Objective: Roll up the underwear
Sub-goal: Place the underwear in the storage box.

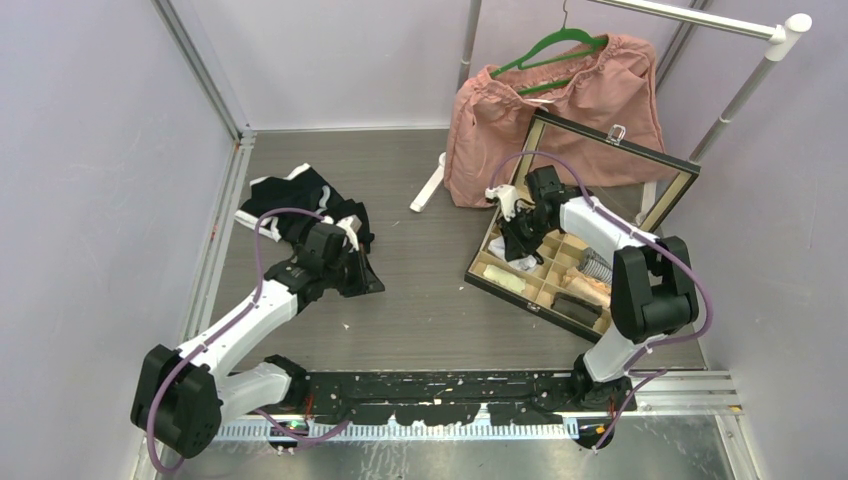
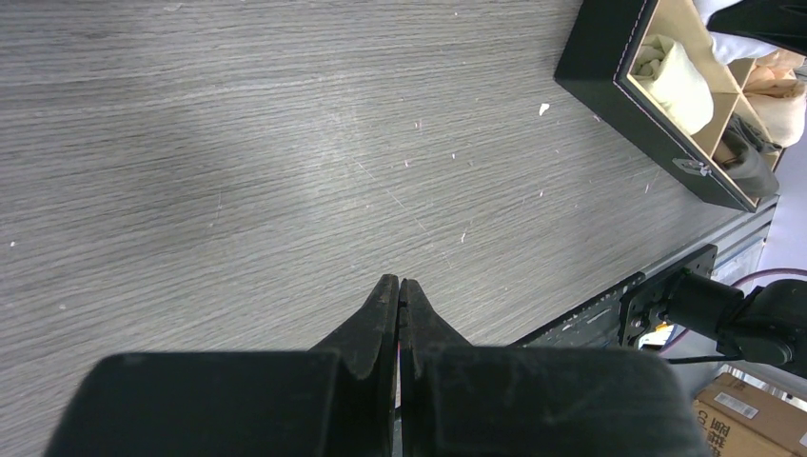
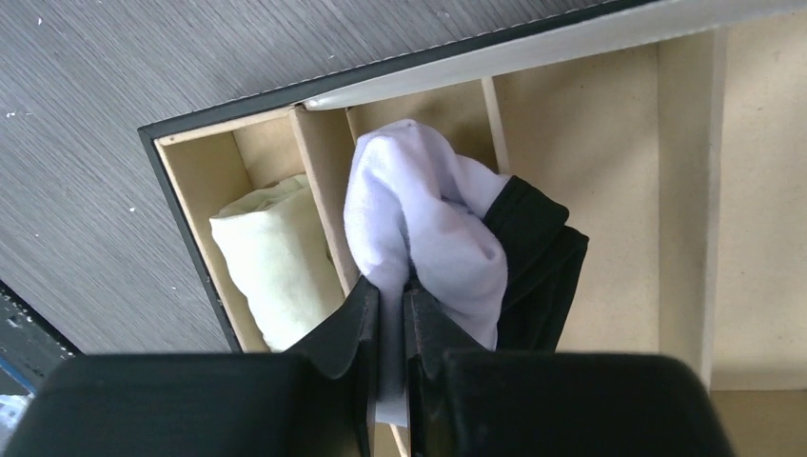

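Landmark: an open black box [image 1: 530, 308] with wooden cells, its lid raised at the back.
Right claw [image 3: 390, 309]: over the box's corner cells, closed almost fully, with a fold of white cloth pinched between its tips.
Held underwear [image 3: 433, 228]: a white and black bundle at the divider next to the box's corner cell. Whether it rests on the cell floor cannot be told.
Yellow roll [image 3: 276, 262]: lies in the box's corner cell, just beside the held bundle.
Left claw [image 2: 398, 290]: shut tight with nothing between its tips, above bare table [image 2: 238, 143], well apart from the box.
Other underwear [image 1: 300, 205]: a dark heap with white bits on the table, on the far side of the left claw from the box.
Pink garment [image 1: 560, 110]: on a green hanger [image 1: 555, 42], behind the box's raised lid.
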`<state>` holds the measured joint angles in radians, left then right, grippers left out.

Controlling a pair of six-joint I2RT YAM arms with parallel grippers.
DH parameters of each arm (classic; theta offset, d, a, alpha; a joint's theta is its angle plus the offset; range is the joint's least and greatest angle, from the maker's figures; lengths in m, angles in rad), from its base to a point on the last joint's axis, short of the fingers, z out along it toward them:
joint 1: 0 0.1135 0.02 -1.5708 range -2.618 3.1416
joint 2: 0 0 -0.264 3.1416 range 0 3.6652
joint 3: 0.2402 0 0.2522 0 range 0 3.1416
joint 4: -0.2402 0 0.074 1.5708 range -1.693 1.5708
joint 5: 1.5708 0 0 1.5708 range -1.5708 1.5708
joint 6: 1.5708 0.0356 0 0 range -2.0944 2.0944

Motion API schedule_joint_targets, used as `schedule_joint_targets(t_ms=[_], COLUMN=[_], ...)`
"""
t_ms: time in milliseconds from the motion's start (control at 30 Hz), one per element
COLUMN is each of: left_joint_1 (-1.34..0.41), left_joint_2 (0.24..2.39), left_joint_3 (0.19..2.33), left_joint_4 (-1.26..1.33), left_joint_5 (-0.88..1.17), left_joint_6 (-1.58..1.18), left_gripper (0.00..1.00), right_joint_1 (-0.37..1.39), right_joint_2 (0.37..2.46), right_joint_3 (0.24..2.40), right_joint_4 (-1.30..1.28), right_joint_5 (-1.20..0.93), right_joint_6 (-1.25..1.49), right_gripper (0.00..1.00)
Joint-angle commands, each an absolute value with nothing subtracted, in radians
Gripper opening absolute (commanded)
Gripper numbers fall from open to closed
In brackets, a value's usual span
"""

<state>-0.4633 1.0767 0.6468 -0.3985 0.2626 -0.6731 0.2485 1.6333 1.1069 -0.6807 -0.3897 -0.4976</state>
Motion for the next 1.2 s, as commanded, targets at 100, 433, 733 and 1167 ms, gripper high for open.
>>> schedule_joint_targets(t_ms=[100,433,733,1167], left_joint_1=[-0.46,-0.459,-0.46,-0.459], left_joint_2=[1.081,1.083,1.079,1.064], left_joint_3=[0.695,0.693,0.695,0.688], left_joint_4=[-0.41,-0.407,-0.408,-0.413], left_joint_5=[0.282,0.275,0.269,0.268], left_joint_6=[-0.66,-0.659,-0.66,-0.661], left_gripper=[0.01,0.01,0.01,0.01], right_joint_1=[0.2,0.197,0.195,0.214], right_joint_2=[1.701,1.745,1.776,1.749], right_joint_3=[1.164,1.175,1.238,1.271], right_joint_4=[-0.68,-0.671,-0.739,-0.786], right_joint_5=[-0.38,-0.251,-0.34,-0.516], right_joint_6=[-0.514,-0.553,-0.548,-0.509], right_gripper=[0.01,0.08,0.01,0.01])
